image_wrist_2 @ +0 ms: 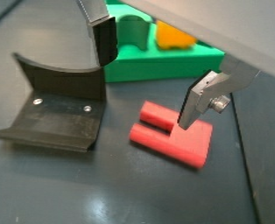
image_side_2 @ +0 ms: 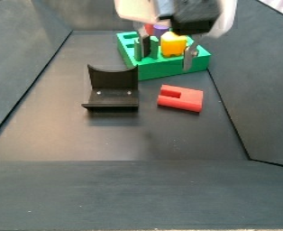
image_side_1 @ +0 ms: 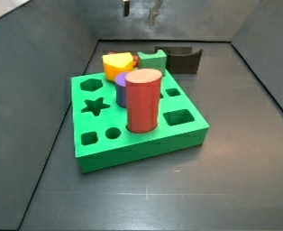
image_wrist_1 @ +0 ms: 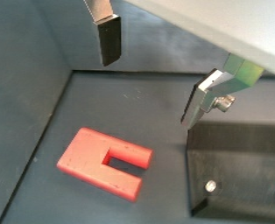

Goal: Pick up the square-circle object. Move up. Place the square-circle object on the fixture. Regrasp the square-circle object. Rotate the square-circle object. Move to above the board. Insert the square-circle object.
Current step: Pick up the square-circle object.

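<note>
My gripper (image_wrist_1: 154, 68) (image_wrist_2: 151, 68) hangs open above the floor with nothing between its fingers (image_wrist_1: 109, 41). In a side view the gripper (image_side_2: 163, 32) sits high, beyond the green board (image_side_2: 165, 61). The board (image_side_1: 132, 135) is a bright green slab with star, hexagon, square and circle holes; its edge also shows in a wrist view (image_wrist_2: 164, 63). The dark fixture (image_wrist_2: 52, 109) (image_side_2: 110, 90) stands on the floor beside the gripper. The square-circle object is hidden or out of view.
A flat red U-shaped block (image_wrist_1: 105, 162) (image_wrist_2: 172, 136) (image_side_2: 178, 97) lies on the floor under the gripper, next to the fixture. On the board stand a tall red cylinder (image_side_1: 141, 101), a yellow piece (image_side_1: 117, 63) and a small green notched block (image_side_1: 152, 59). Grey walls enclose the floor.
</note>
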Tool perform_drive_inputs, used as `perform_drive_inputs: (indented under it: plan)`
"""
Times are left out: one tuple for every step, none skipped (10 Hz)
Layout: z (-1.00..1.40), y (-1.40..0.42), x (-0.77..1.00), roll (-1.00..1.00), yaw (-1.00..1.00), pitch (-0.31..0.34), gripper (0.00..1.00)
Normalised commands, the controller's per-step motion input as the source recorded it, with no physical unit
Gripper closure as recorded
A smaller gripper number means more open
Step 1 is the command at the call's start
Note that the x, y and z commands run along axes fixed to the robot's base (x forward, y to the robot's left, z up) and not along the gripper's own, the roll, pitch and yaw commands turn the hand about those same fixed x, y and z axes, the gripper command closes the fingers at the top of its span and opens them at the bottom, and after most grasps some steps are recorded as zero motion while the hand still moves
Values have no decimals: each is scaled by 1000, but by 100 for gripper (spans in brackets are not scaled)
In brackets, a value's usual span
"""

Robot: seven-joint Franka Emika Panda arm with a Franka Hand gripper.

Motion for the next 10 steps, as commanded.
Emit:
perform_drive_inputs:
  plan:
    - [-529, 0, 0, 0, -1000, -16, 0]
    - [-540, 0, 0, 0, -1000, -19, 0]
    - [-543, 0, 0, 0, -1000, -19, 0]
    - [-543, 0, 0, 0, -1000, -21, 0]
    - [-543, 0, 0, 0, -1000, -24, 0]
    - [-540, 0, 0, 0, -1000, -24, 0]
    - [-537, 0, 0, 0, -1000, -24, 0]
    - [-371, -6, 0, -70, -1000, -141, 0]
    - [-11, -26, 0, -287, -891, -226, 0]
    - [0, 0, -34, -456, -746, -277, 0]
